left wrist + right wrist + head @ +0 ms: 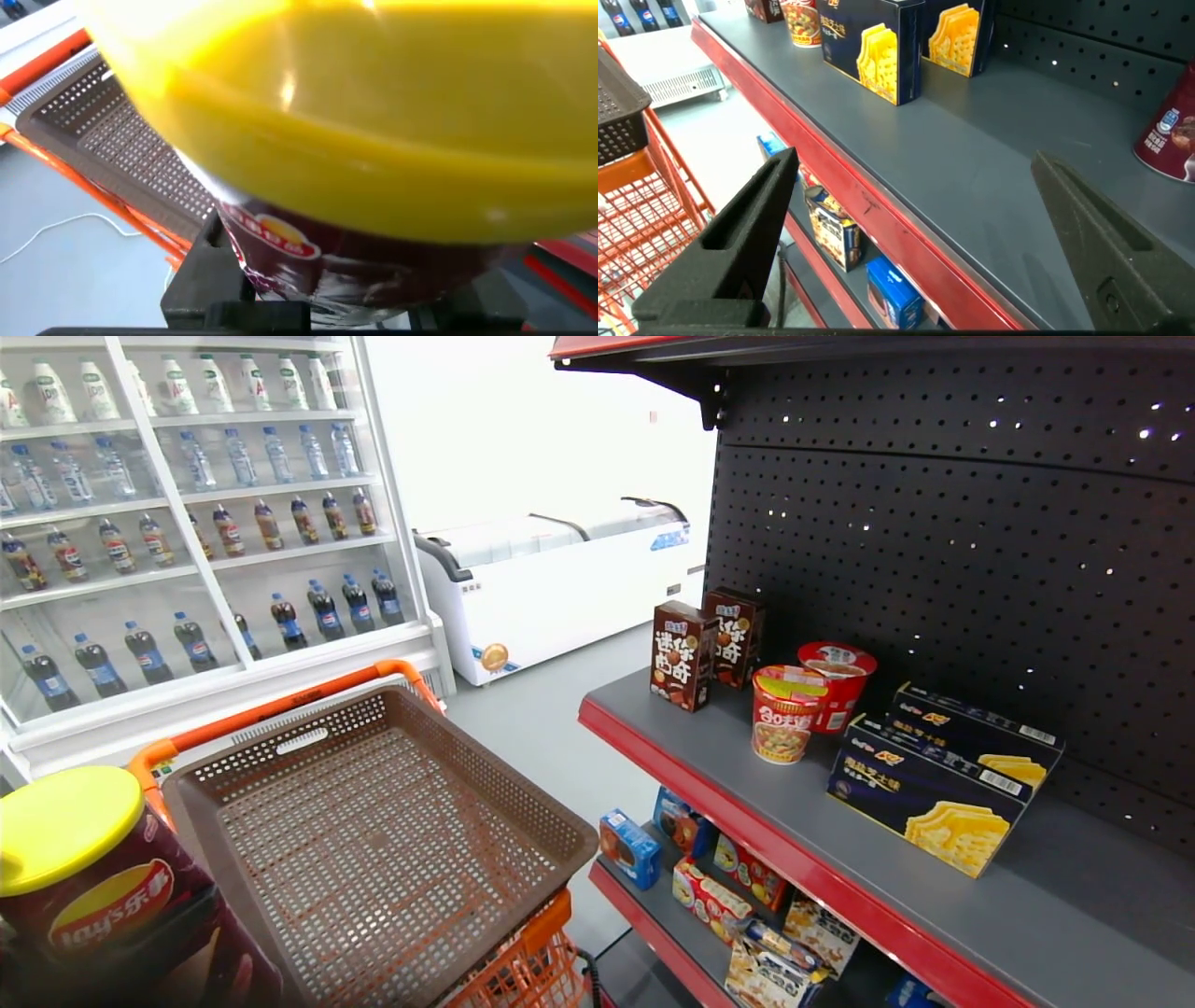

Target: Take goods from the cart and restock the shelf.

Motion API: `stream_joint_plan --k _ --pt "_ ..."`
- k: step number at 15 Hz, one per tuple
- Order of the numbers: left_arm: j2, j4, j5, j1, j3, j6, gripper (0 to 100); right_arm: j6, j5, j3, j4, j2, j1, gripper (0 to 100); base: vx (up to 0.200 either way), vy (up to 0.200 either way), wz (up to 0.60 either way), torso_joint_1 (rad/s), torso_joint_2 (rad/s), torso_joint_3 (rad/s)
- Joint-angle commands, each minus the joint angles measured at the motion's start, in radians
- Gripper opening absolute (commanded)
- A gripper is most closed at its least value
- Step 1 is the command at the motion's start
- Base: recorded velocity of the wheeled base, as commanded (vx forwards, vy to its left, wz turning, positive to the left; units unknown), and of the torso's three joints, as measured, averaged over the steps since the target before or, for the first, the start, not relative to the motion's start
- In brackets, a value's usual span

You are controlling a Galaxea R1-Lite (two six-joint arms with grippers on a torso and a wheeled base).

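Note:
A maroon chips can (103, 887) with a yellow lid (374, 112) is at the lower left of the head view, beside the empty brown basket (373, 821) of the orange cart (280, 705). My left gripper (327, 294) is shut on the can's body below the lid. My right gripper (915, 252) is open with nothing between its fingers, above the red front edge of the grey shelf (971, 159). On the shelf (709, 775) stand two brown boxes (683, 655), two cup noodles (784, 711) and blue cracker boxes (934, 784).
A glass-door drinks cooler (187, 523) and a white chest freezer (551, 583) stand behind the cart. A lower shelf (728, 896) holds several snack packs. A black pegboard (980, 523) backs the shelf. A red cup (1172, 131) stands at the shelf's back.

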State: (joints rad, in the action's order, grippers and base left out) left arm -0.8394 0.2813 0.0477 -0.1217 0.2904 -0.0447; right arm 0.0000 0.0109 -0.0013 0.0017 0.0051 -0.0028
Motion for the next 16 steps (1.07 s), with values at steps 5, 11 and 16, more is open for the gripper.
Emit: stream_joint_plan --k 5,11,16 --pt "-0.004 0.001 0.001 -0.001 0.006 0.025 0 0.0 0.001 0.0 0.0 0.001 0.001 100 0.0 0.0 -0.48 -0.003 0.0 0.001" --pt "-0.006 0.001 0.003 -0.003 0.001 0.025 0 0.0 0.001 0.0 0.0 0.001 0.001 100 0.0 0.0 -0.6 0.003 0.0 0.001" --pt "-0.003 0.001 0.001 -0.001 -0.002 0.025 0 0.0 0.001 0.0 0.0 0.001 0.001 100 0.0 0.0 -0.6 0.002 0.0 0.001"
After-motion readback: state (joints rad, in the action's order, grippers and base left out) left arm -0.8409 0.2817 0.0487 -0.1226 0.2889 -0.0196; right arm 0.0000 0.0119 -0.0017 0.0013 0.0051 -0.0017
